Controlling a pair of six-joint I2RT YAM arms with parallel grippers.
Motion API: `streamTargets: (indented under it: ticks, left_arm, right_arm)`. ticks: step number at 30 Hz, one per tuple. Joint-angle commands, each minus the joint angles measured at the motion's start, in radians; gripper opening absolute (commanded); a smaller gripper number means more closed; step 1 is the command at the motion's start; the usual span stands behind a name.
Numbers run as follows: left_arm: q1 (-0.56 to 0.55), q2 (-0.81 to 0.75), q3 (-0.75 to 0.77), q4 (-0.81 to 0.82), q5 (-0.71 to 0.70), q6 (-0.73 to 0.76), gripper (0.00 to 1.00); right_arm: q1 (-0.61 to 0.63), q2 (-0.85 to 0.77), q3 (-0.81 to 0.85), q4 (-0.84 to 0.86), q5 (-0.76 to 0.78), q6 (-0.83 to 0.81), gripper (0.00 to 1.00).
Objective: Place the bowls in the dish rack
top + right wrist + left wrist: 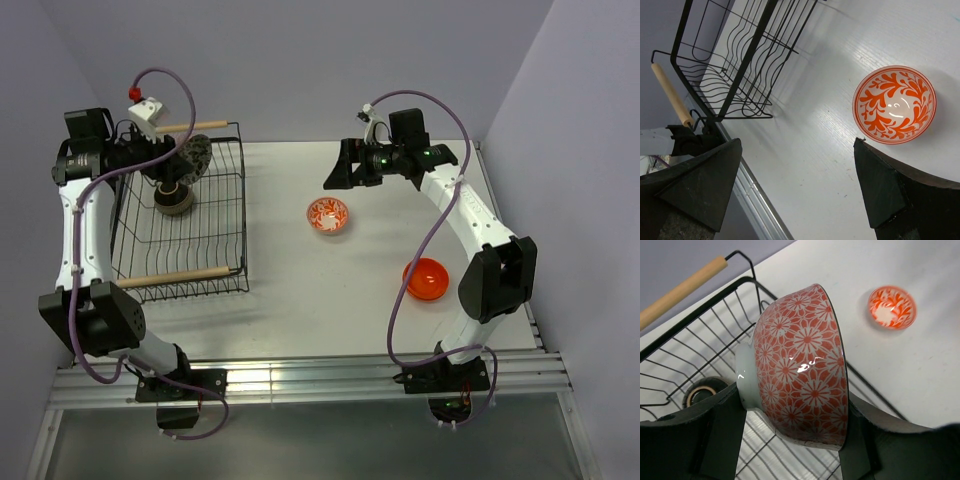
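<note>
The black wire dish rack (215,240) stands at the left, with a tan-brown bowl (173,198) inside near its far end. My left gripper (188,160) is over the rack's far end, shut on a red-and-white flower-patterned bowl (800,360) held on edge above the wires. A second red-and-white bowl (327,214) sits upright mid-table and also shows in the right wrist view (894,104). A plain orange bowl (426,279) sits at the right. My right gripper (335,168) is open and empty, above the table just right of and beyond the patterned bowl.
The rack has wooden rod handles at its far end (195,126) and near end (185,277). The table's near edge has a metal rail (300,380). Purple walls close in on the left, back and right.
</note>
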Motion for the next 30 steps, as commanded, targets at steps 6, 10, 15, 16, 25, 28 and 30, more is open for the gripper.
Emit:
streamTargets:
  ticks: [6,10,15,16,25,28,30]
  left_arm:
    - [0.0,0.042,-0.045,0.065,-0.074,0.276,0.0]
    - [-0.008,0.046,-0.105,0.111,-0.12,0.401,0.0]
    - [-0.04,-0.009,-0.266,0.264,-0.18,0.615,0.0]
    - [-0.049,-0.007,-0.275,0.267,-0.187,0.647,0.0]
    - [-0.137,-0.03,-0.47,0.488,-0.281,0.942,0.0]
    - [-0.167,-0.026,-0.507,0.526,-0.315,1.005,0.0]
    - [-0.177,-0.012,-0.519,0.565,-0.321,1.008,0.0]
  right_arm:
    - [-0.007,-0.023,0.006,0.014,0.019,-0.003,1.0]
    - [-0.006,-0.015,0.011,0.011,0.022,-0.002,1.0]
    - [-0.006,-0.006,0.014,0.01,0.03,0.0,1.0]
    - [-0.007,0.0,0.012,0.008,0.033,0.001,1.0]
    - [-0.007,0.014,0.02,-0.004,0.045,-0.005,1.0]
    - [-0.007,0.023,0.024,-0.009,0.046,-0.008,1.0]
    - [-0.006,0.029,0.034,-0.013,0.043,-0.01,1.0]
